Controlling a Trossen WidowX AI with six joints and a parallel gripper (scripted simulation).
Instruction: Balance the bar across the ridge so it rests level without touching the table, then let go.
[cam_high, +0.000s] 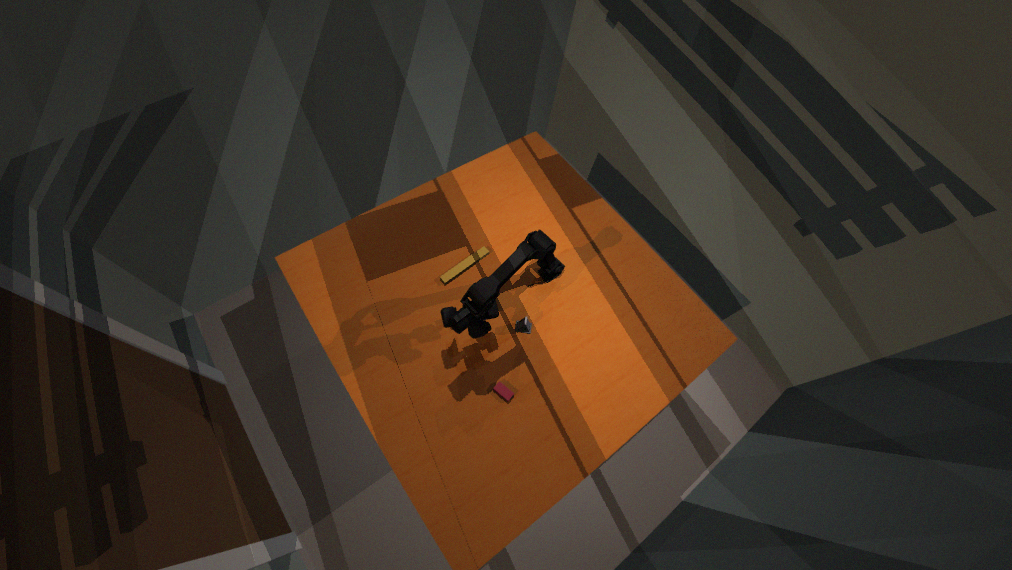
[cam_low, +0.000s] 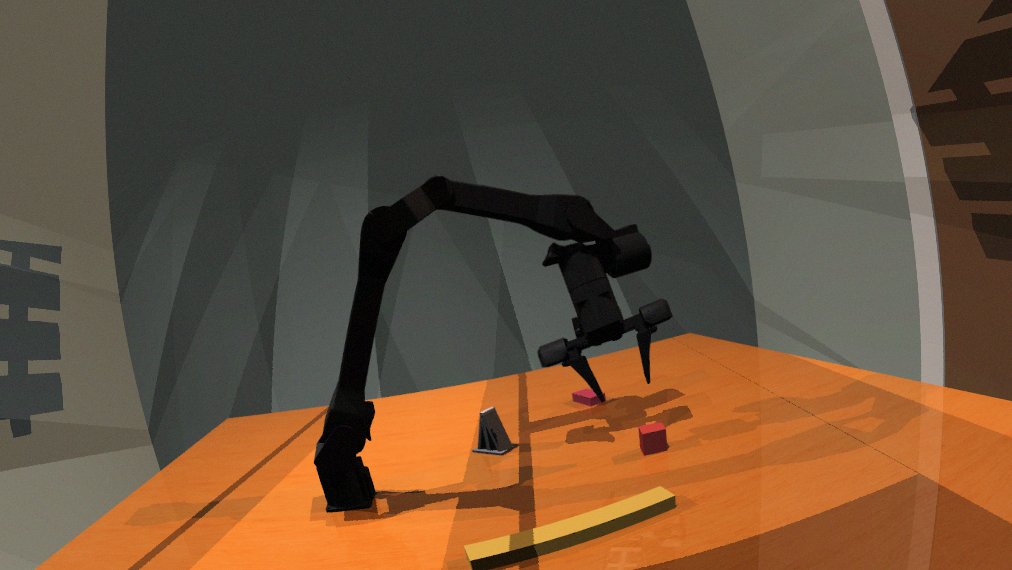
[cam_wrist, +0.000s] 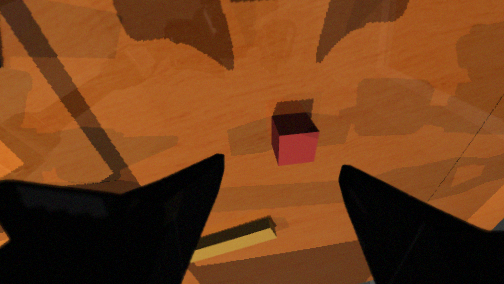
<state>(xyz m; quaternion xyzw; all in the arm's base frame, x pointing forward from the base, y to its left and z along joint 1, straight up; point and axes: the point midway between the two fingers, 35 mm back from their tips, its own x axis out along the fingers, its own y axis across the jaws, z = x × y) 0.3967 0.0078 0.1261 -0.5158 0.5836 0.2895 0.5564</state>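
The yellow bar (cam_high: 464, 266) (cam_low: 601, 514) (cam_wrist: 235, 246) lies flat on the table, away from the ridge; in the wrist view the left finger hides part of it. The ridge (cam_high: 522, 325) (cam_low: 497, 430) is a small grey wedge-shaped stand with a narrow top, upright on the table between the arm's base and the red cube. Nothing lies on it. My gripper (cam_high: 463, 327) (cam_low: 625, 392) (cam_wrist: 281, 166) is open and empty, pointing down above the table, beyond the ridge from the base. It holds no bar.
A red cube (cam_low: 652, 439) (cam_wrist: 298, 148) stands on the table, seen between my fingertips in the wrist view and hidden in the top view. A flat pink-red block (cam_high: 503, 392) (cam_low: 586, 397) lies farther from the bar. The arm's base (cam_high: 550, 267) (cam_low: 347, 488) stands near the ridge.
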